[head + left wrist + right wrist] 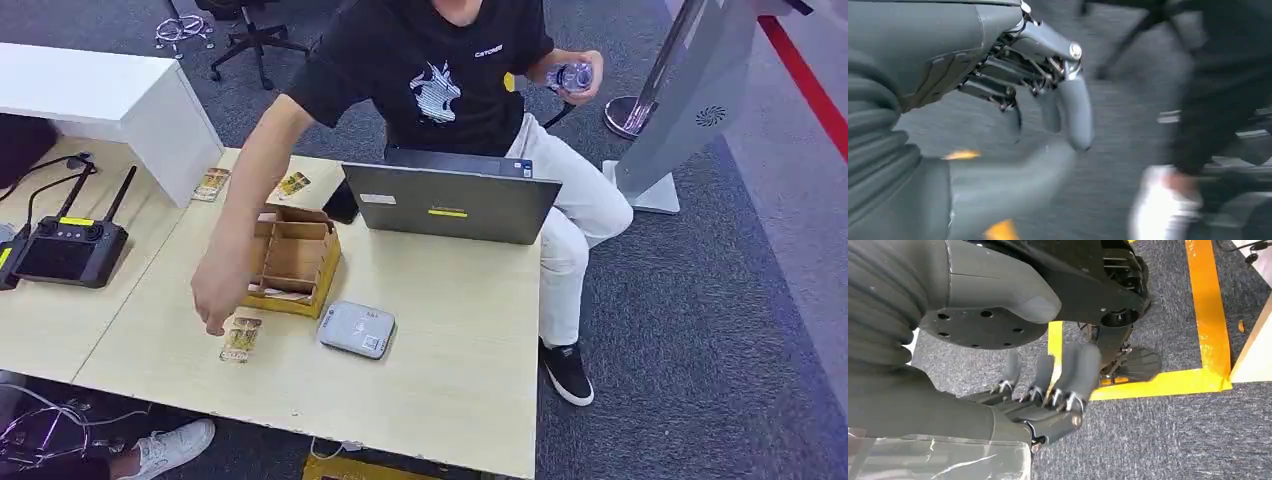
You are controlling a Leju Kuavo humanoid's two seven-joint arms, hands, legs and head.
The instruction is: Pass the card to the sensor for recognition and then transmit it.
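Hanging by the floor, left robot hand (pixel 1048 105) and right robot hand (pixel 1048 385) hold nothing, fingers loosely apart; card (pixel 241 338) lies on tabletop (pixel 450 380) under person's hand (pixel 215 290), beside grey sensor (pixel 356 329), away from both.

An office or lab floor: grey carpet (pixel 700 300) marked with yellow tape (pixel 1205 315), a pale wood desk (pixel 450 350) bearing a laptop (pixel 450 205) at 12 o'clock, a remote controller (pixel 70 250) at 9 o'clock, and a rolling chair (pixel 250 35) at 11 o'clock.
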